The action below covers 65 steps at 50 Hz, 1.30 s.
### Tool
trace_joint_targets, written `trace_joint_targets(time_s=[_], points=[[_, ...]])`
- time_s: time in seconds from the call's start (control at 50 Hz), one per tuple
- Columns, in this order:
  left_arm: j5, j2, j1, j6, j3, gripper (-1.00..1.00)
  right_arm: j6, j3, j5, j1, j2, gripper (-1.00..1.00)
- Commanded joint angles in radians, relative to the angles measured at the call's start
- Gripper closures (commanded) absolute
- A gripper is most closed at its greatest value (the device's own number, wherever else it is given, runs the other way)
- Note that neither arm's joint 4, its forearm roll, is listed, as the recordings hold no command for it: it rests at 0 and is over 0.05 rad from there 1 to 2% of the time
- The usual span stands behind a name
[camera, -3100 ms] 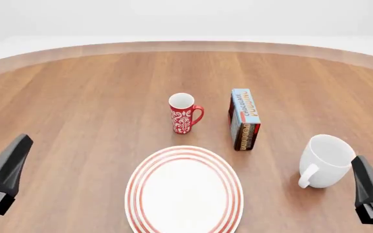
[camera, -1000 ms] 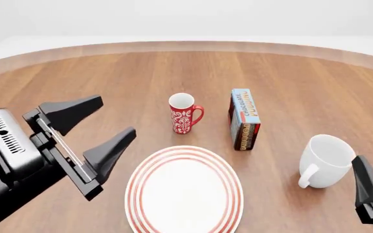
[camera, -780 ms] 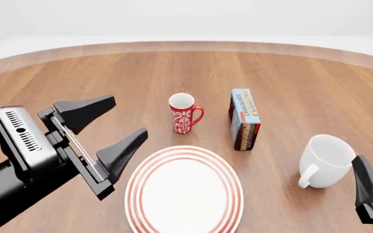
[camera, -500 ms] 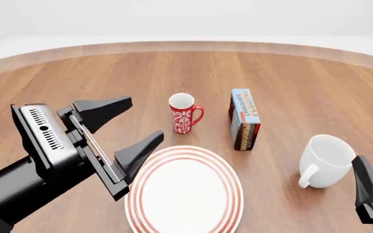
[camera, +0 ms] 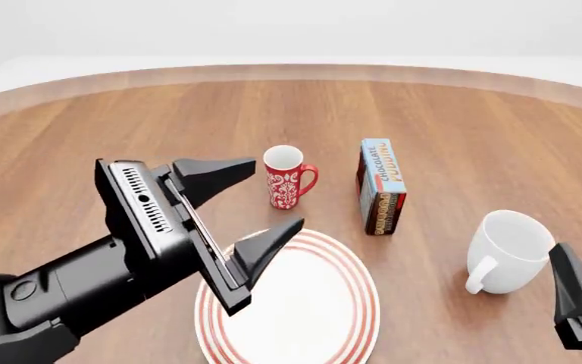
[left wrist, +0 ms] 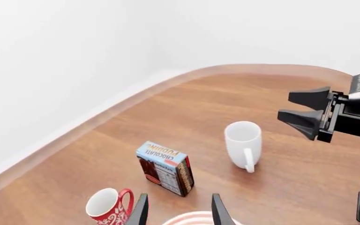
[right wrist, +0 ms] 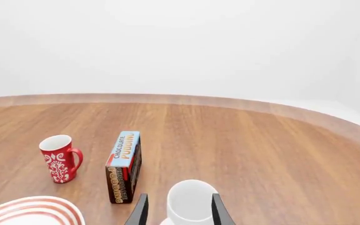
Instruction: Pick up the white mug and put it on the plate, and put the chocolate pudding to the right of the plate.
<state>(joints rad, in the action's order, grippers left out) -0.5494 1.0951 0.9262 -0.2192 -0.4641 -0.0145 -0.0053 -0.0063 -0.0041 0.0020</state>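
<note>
- Reaching over the bench (camera: 89,129) from 8 o'clock, left end effector (camera: 239,205) spread wide and empty, one finger tip near the red mug (camera: 287,178), the other above the plate (camera: 357,303) rim.
- Resting at the 4 o'clock corner, right end effector (camera: 579,299) just beside the white mug (camera: 508,250); fingers apart in its wrist view, gripping nothing.
- Standing upright between 2 and 3 o'clock of the plate, white mug with handle turned toward 7 o'clock; chocolate pudding (camera: 381,186) on edge at 1 o'clock of the plate, between the two mugs.
- Risking a knock to the red mug if the upper finger sweeps on toward 3 o'clock, given the small gap.
- Risking a tipped carton, likely, if the tall narrow pudding is struck on its face rather than squeezed across its thin sides.
- Risking a scraped or shoved plate if the lower finger drops.
- Compared with half a second ago: left arm farther toward 3 o'clock, lower finger now over the plate; mugs, carton, plate and right end effector unchanged.
</note>
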Motion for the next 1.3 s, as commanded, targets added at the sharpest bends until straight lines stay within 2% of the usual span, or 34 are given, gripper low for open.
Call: trace_joint_targets(time_s=[0.02,0.42,1.3], points=[[-0.007,0.062,0.028,0.003,-0.037,-1.00,0.000,0.000,0.000,0.000,0.000,-1.00],[-0.012,0.162,0.076,0.018,-0.097,-1.00,-0.001,-0.001,0.000,-0.002,-0.001,-1.00],[0.005,0.338,0.125,0.059,-0.189,-1.00,0.006,0.000,0.000,-0.006,0.001,-1.00]])
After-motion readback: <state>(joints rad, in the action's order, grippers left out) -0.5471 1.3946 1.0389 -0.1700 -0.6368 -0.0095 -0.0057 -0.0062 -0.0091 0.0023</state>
